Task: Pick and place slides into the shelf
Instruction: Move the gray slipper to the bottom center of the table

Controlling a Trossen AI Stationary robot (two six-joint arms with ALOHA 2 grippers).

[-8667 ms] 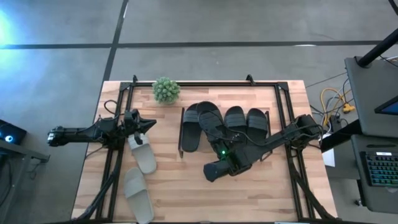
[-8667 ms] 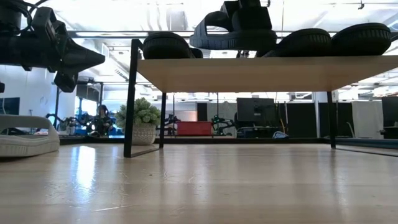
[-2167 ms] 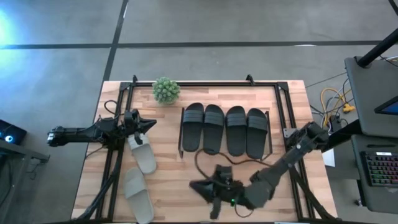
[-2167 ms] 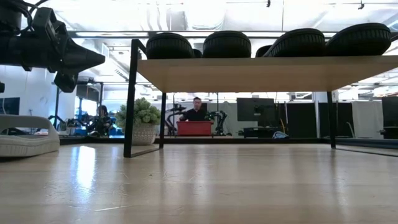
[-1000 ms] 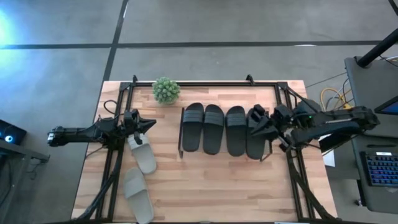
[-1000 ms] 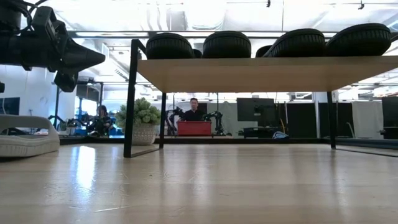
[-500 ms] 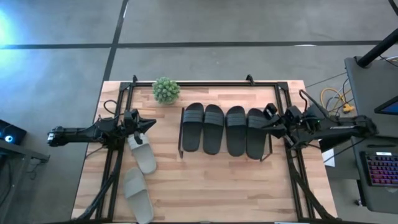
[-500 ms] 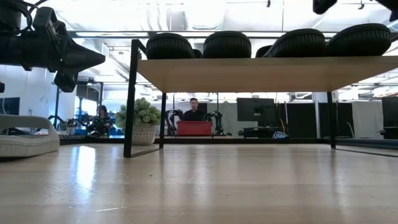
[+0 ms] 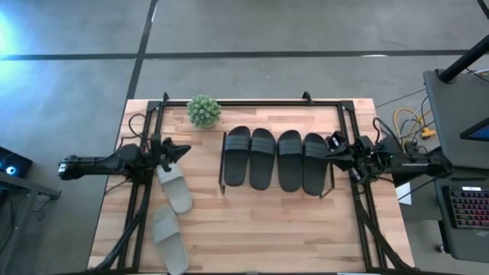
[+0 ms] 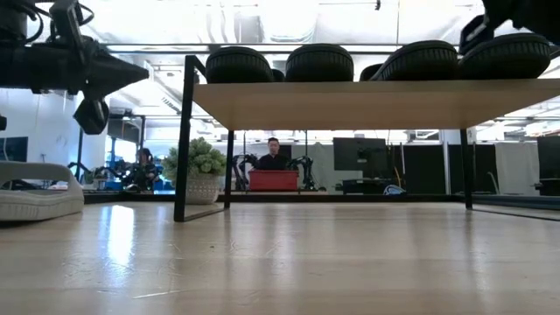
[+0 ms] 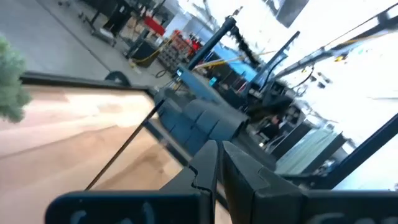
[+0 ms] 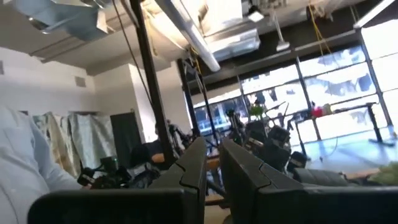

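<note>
Four ribbed black rubber slides point(image 9: 276, 158) (broad-strapped) line the pale wooden shelf point(image 10: 350, 103); both grippers pressed together, empty.

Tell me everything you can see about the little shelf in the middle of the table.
The shelf is a small low rack: a pale wooden rectangular top board on thin dark legs, standing on the wooden table right of the potted plant. Four black slides lie side by side on the board, filling it from edge to edge. Nothing lies underneath it. The right gripper hangs near its right end, beside the rightmost slide; whether they touch is unclear.
</note>
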